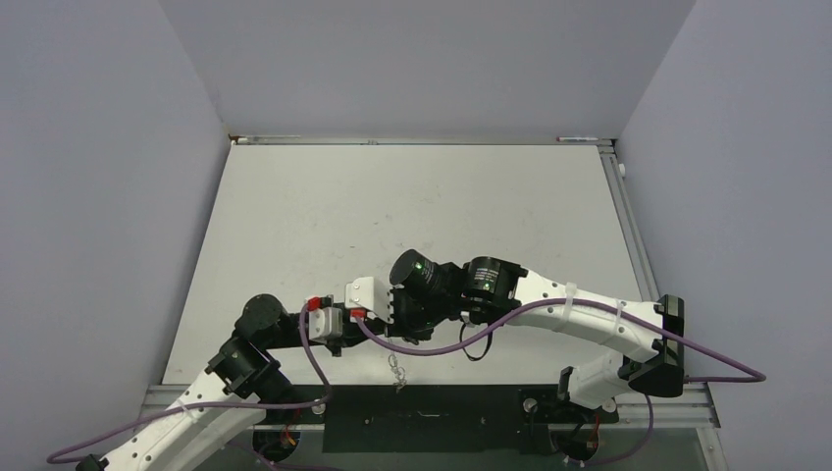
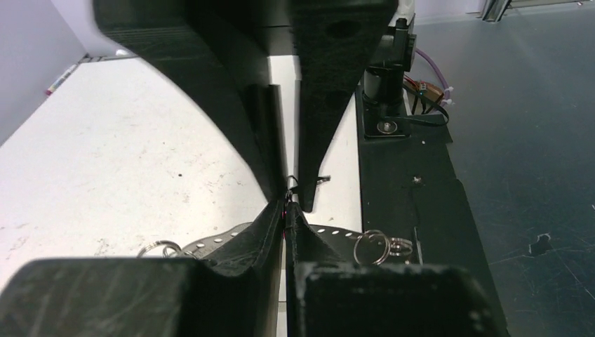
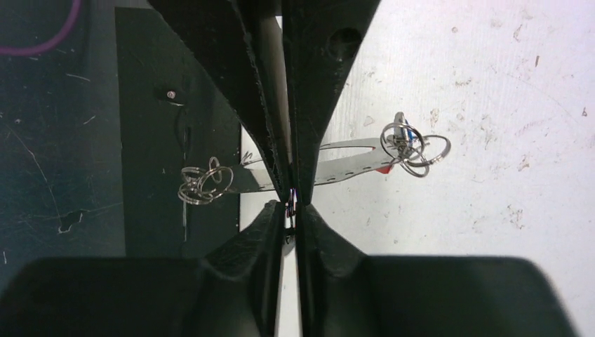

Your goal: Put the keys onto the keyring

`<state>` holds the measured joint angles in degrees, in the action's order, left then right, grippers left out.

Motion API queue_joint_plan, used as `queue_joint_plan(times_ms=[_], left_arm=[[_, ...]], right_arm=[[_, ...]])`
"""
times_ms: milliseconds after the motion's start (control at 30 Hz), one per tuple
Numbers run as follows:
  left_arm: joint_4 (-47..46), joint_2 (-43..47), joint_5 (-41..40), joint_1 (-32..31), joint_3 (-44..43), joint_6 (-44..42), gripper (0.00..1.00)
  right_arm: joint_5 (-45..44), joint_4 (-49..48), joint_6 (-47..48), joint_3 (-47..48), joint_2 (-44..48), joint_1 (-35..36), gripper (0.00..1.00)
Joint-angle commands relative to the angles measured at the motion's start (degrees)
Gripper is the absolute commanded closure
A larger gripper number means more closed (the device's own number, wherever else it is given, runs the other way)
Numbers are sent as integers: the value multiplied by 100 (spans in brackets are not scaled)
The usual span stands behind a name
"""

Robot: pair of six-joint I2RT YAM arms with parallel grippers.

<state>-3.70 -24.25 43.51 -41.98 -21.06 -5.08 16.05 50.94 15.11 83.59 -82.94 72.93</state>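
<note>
My two grippers meet tip to tip above the table's front edge. In the top view the left gripper [image 1: 381, 316] and the right gripper [image 1: 412, 312] hide most of what they hold. In the left wrist view my left gripper [image 2: 285, 209] is shut on a thin shiny wire, the keyring [image 2: 317, 178], seen edge-on. In the right wrist view my right gripper [image 3: 291, 207] is slightly open around the same thin wire. Below hangs a perforated metal strip [image 3: 344, 168] with small rings at each end. A blue key head [image 3: 400, 133] and a red bit [image 3: 384, 169] sit at one end. The black key is hidden.
The strip [image 1: 396, 371] hangs in the air near the table's front edge, one ring cluster [image 2: 375, 246] over the black base plate [image 2: 421, 210]. Purple cables hang from both arms. Grey walls close the table on three sides.
</note>
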Motion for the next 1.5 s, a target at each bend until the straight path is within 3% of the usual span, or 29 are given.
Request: queue_joint_plan(times_ms=[0,33,100,200,267,400,567,767,867,1033,1467], left_arm=[[-194,319,-280,8,-320,-133,100],[-193,372,-326,20,-320,-133,100],[-221,483,-441,72,-311,-110,100],[-325,626,-509,180,-273,-48,100],[-455,720,-519,254,-239,3,100],[-641,870,-481,310,-165,-34,100],[-788,1105,-605,322,-65,-46,100],[-597,1186,-979,386,-152,-39,100],[-520,1269,-1259,409,-162,-48,100],[-526,1404,-1582,423,-118,-41,100],[-832,1705,-1546,442,67,-203,100]], right_arm=[[-24,-558,-105,156,198,66,70],[-62,-666,-107,89,282,58,58],[-134,-894,-133,-19,460,-17,45],[-306,-1584,-336,-230,973,-220,41],[-270,-2547,-631,-535,1492,-494,38],[409,-4064,-1438,-1301,2341,-1232,33],[1279,-4431,-2350,-1430,2087,-1790,35],[1872,-5808,-3686,-1970,1929,-1860,40],[1662,-5678,-3629,-1987,1847,-1850,44],[603,-5357,-3623,-2100,1788,-1810,47],[120,-5517,-3603,-2497,1561,-1554,41]])
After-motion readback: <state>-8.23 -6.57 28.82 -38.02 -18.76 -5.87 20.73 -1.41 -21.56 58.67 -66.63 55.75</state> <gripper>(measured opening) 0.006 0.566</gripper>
